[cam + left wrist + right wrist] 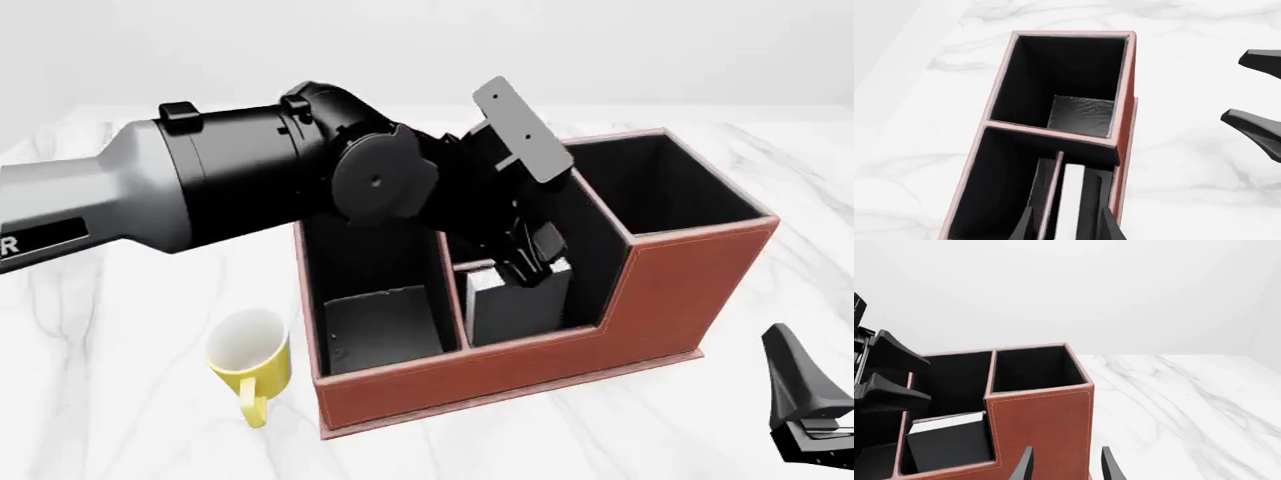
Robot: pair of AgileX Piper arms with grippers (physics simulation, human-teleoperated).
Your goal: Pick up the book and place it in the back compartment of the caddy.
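Left gripper [531, 262] closed on book [514, 300], inside caddy [534, 370], yellow mug [251, 360] beside

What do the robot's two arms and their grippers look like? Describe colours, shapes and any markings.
The left arm has a light grey tubular link carrying part of a white letter on a black band, then glossy black rounded joint housings and a flat dark grey plate with two small holes. The left gripper and right gripper are black, with tapered, pointed fingers.
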